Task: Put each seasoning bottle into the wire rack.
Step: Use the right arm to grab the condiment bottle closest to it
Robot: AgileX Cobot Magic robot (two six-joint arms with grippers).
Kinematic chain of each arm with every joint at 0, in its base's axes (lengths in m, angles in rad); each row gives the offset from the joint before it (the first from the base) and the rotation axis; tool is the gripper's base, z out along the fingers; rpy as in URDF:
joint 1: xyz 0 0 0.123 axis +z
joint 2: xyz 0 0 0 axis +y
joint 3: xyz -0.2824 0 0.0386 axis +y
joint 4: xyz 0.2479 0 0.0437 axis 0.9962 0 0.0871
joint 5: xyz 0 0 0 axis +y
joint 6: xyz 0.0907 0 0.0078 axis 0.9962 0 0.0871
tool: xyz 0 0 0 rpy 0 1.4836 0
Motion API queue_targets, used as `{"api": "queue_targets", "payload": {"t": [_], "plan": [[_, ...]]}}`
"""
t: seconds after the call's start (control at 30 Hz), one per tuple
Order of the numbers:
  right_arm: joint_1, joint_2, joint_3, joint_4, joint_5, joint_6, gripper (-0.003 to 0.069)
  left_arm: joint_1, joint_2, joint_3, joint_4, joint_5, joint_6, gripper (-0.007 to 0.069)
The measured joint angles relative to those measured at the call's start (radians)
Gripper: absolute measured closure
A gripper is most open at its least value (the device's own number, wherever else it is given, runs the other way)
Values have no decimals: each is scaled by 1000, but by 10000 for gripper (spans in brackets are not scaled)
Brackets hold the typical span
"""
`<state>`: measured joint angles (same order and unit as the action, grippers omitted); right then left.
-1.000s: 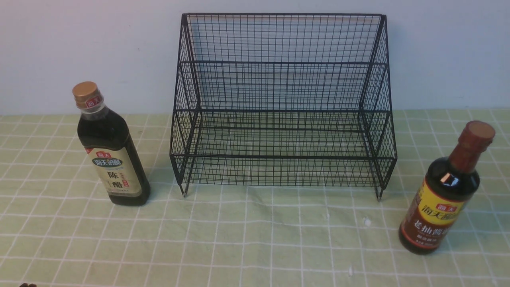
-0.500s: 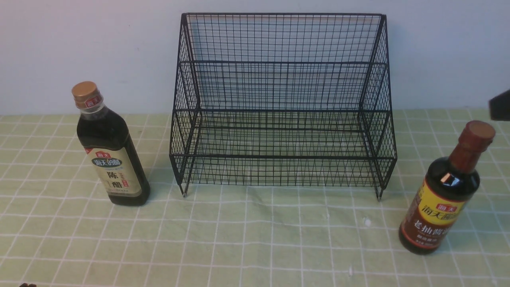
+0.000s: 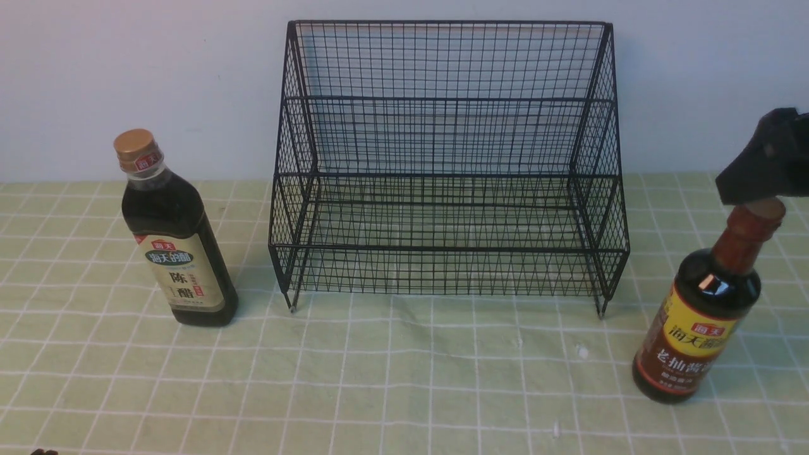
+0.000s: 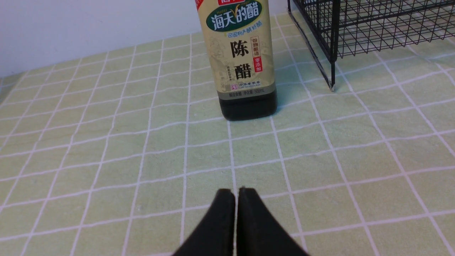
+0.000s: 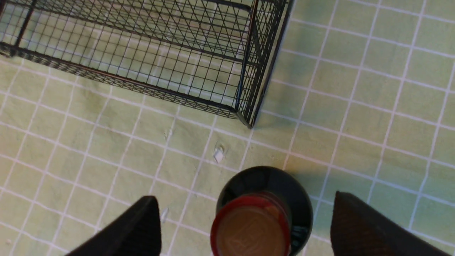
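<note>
Wire rack (image 3: 449,158): both tiers hold nothing, so neither of two bottles placed.

Gold-cap bottle (image 3: 177,246): upright on tabletop (image 3: 404,392), left of rack, near its front-left foot, not touching.

Red-neck bottle (image 3: 701,316): upright, right of rack, forward of its front-right foot.

Right gripper (image 5: 243,196): spread wide above red-neck bottle's cap, fingers either side, no contact visible. Looks like pre-grasp.

Left gripper (image 4: 236,192): pressed together, holding nothing, low over tabletop, facing gold-cap bottle, well short of it.

Remaining: grasp, lift and set both bottles into rack.
</note>
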<state>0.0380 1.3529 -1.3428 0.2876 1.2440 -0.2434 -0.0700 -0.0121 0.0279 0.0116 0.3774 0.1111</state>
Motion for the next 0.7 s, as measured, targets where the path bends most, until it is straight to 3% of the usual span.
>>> {"api": "queue_targets", "payload": {"t": [0.23, 0.3, 0.53, 0.7], "plan": [[97, 79, 0, -108, 4, 18, 79, 0, 0, 0, 0, 0, 0, 631], [128, 84, 0, -180, 4, 97, 84, 0, 0, 0, 0, 0, 0, 631], [140, 100, 0, -253, 2, 163, 111, 0, 0, 0, 0, 0, 0, 631], [140, 133, 1, -253, 3, 168, 256, 0, 0, 0, 0, 0, 0, 631]]}}
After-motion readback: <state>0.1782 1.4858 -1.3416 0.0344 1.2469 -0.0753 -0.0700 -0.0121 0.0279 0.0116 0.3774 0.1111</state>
